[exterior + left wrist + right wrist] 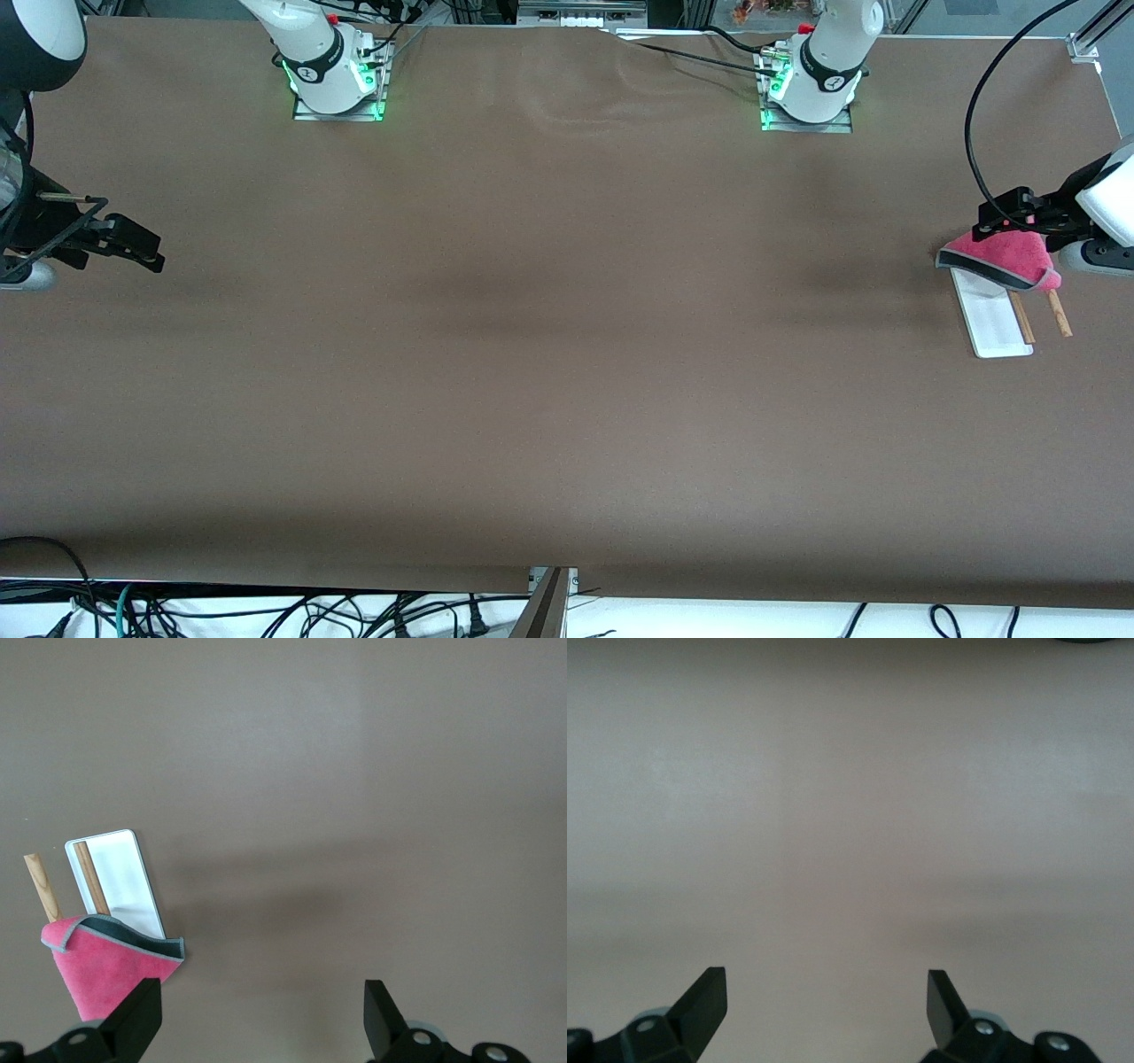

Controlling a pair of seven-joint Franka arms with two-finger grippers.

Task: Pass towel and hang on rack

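Note:
The towel (1010, 255), pink-red with a dark grey underside and grey edging, lies draped over the rack at the left arm's end of the table. It covers the part of the rack's white base (992, 323) that lies farther from the front camera. Two thin wooden rods (1021, 317) stick out from under it. The left wrist view shows the towel (102, 970), the base (120, 877) and a rod (42, 886). My left gripper (985, 223) hangs open high above the table, slightly to the side of the towel, holding nothing; its jaws (261, 1010) frame bare table. My right gripper (151, 250) waits open over the right arm's end (826, 1001).
The brown table cover (567, 354) stretches between the two arms. The arm bases (337, 80) stand along the edge farthest from the front camera. A black cable (974, 133) loops above the left gripper.

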